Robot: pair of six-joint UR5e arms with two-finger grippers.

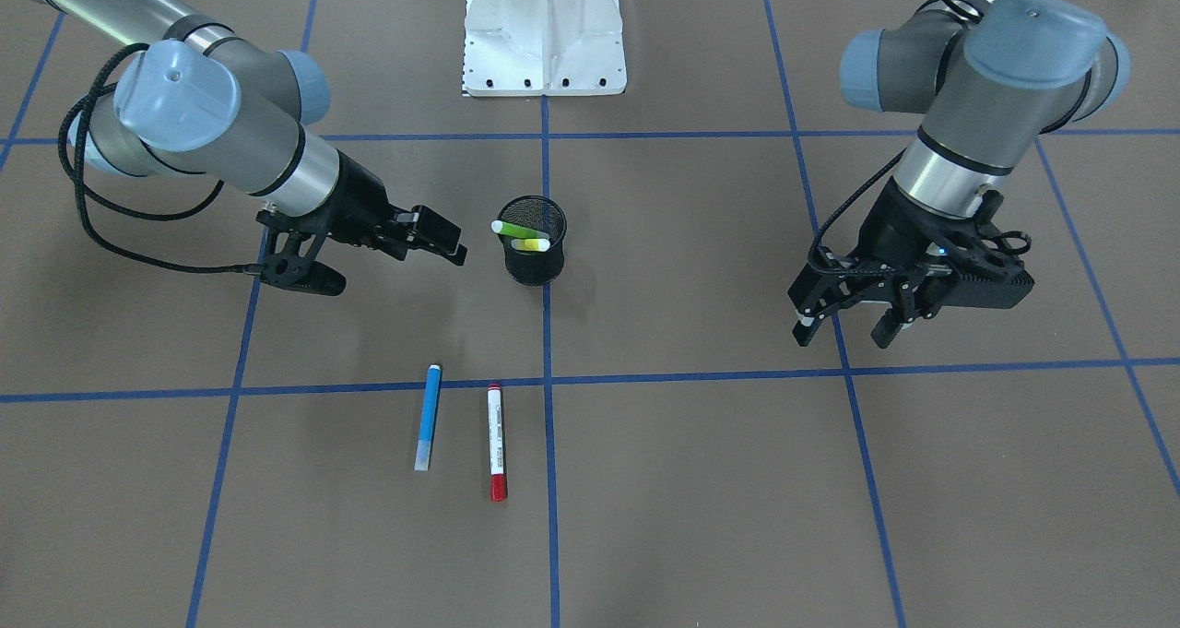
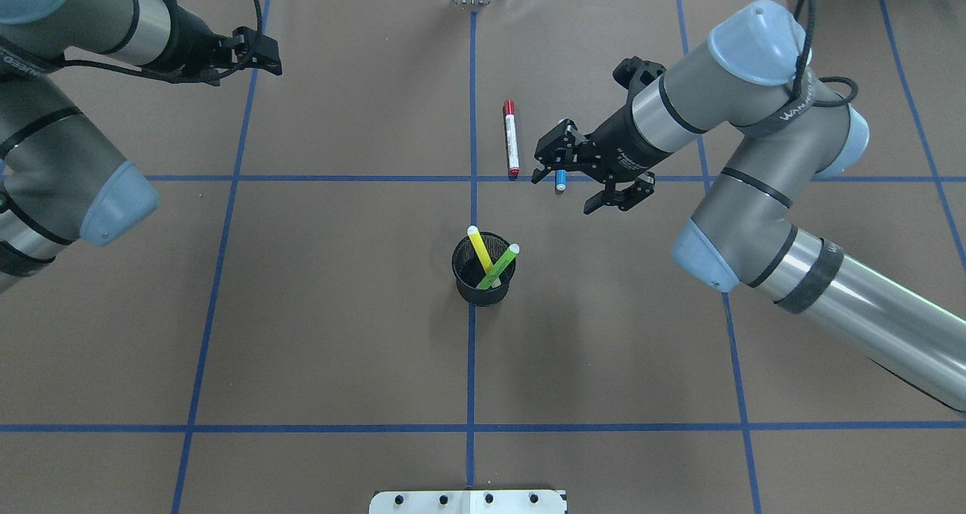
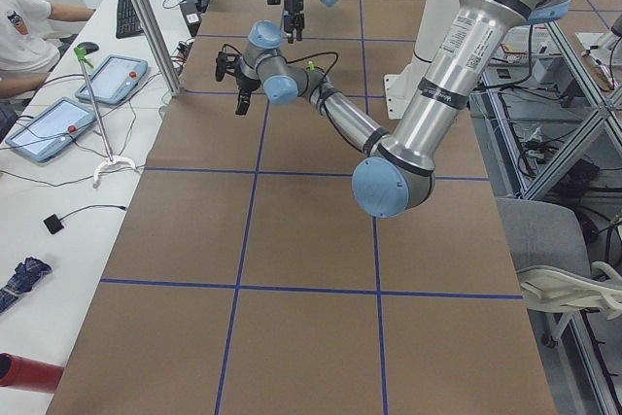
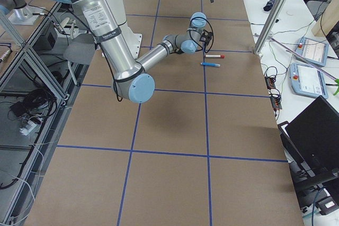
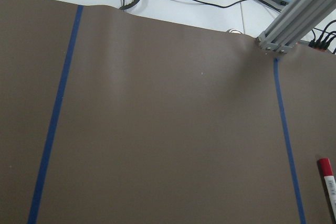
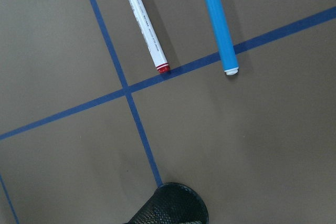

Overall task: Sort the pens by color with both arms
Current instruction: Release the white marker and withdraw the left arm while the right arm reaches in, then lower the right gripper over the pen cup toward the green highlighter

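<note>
A black mesh cup (image 1: 533, 257) stands mid-table with a lime-green pen (image 1: 519, 230) and a yellow pen (image 1: 532, 243) leaning inside it. Beyond it, a blue pen (image 1: 428, 417) and a white pen with a red cap (image 1: 496, 442) lie side by side on the brown table. My right gripper (image 1: 458, 245) hangs open and holds nothing, above the table between cup and blue pen; from overhead it covers most of the blue pen (image 2: 561, 181). My left gripper (image 1: 843, 331) is open with nothing in it, far off to the side.
Blue tape lines (image 1: 546, 379) divide the brown table into squares. The white pedestal base (image 1: 544, 38) stands at the robot's edge. Along the far side runs a white desk with tablets (image 3: 53, 128), cables, an aluminium post (image 5: 294, 19) and a seated person (image 3: 24, 17).
</note>
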